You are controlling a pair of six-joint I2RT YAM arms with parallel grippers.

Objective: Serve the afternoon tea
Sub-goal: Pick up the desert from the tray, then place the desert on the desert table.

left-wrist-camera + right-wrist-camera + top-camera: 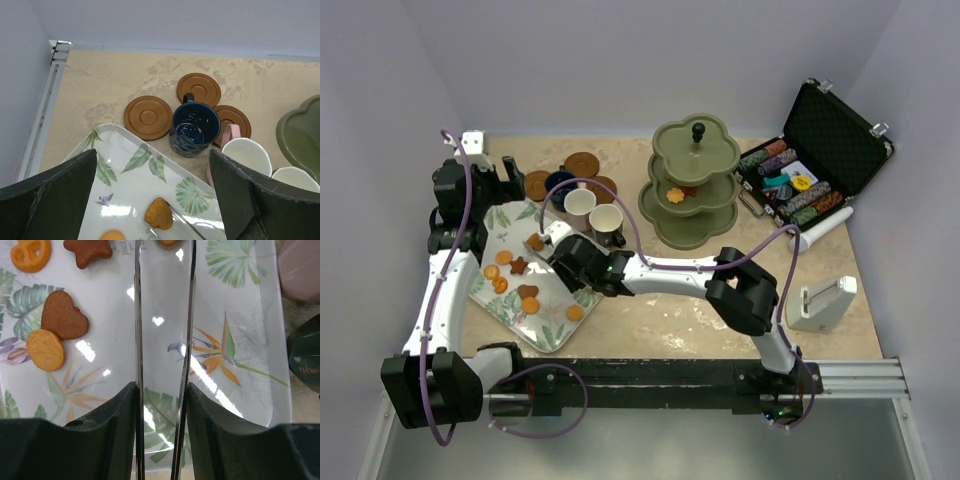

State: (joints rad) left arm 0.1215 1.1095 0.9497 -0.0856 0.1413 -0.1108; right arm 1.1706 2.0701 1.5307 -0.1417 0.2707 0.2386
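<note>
- Right gripper (161,390) part-closed on tongs (137,315); tips either side of orange biscuit (169,242) at far end of tray (240,305). Glossy tray, so a squeeze may skid it out.
- Cups (580,207) just beyond: overshoot clips them.
- Left gripper (150,200) wide open, empty, far left.
- Stand (695,150) far right: biscuit may drop in carry.

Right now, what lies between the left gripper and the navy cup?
Left wrist view: beyond the left gripper, the corner of the leaf-patterned tray, then a strip of bare table, then the navy cup.
</note>
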